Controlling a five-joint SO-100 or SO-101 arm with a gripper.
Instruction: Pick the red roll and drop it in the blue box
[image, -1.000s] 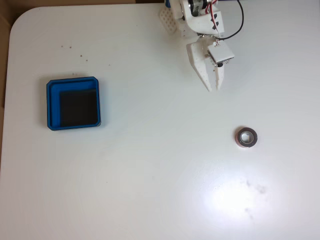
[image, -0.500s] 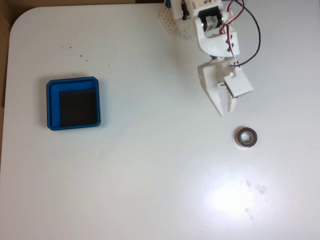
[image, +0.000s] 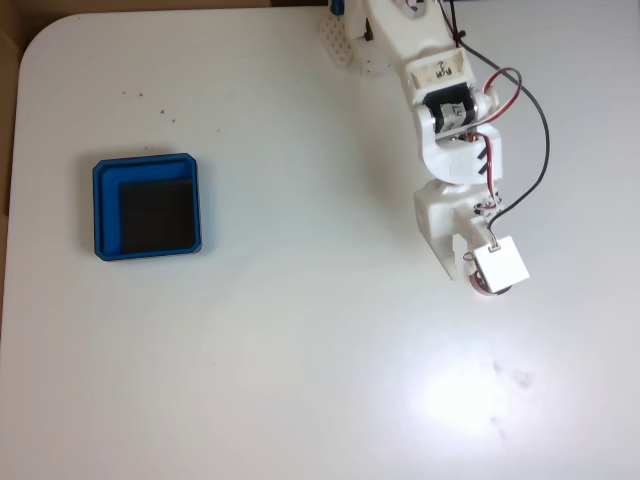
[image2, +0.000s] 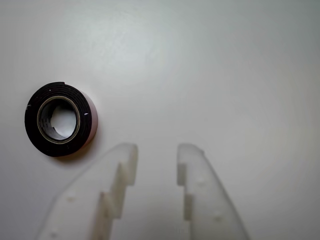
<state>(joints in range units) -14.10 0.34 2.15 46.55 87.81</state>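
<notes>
In the wrist view the red roll (image2: 33, 120) lies flat on the white table, left of my gripper (image2: 157, 151). Its top face looks dark around a pale hole, with a reddish side showing at the right. The two white fingers stand a little apart, open, with bare table between them, and the left fingertip (image2: 127, 152) is just right of the roll. In the fixed view the gripper (image: 468, 272) hangs over the roll (image: 492, 291), which shows as a thin edge under the wrist's white square block. The blue box (image: 105, 215) sits far to the left with a black floor.
The white arm (image: 450, 110) reaches down from its base at the table's top edge, trailing red and black cables. The table's rounded corner is at the top left. A bright glare patch and faint smudges (image: 505, 375) lie below the roll.
The arm has stretched down and to the right across the table. The gripper went from well above the roll to right over it, now covering most of it.
</notes>
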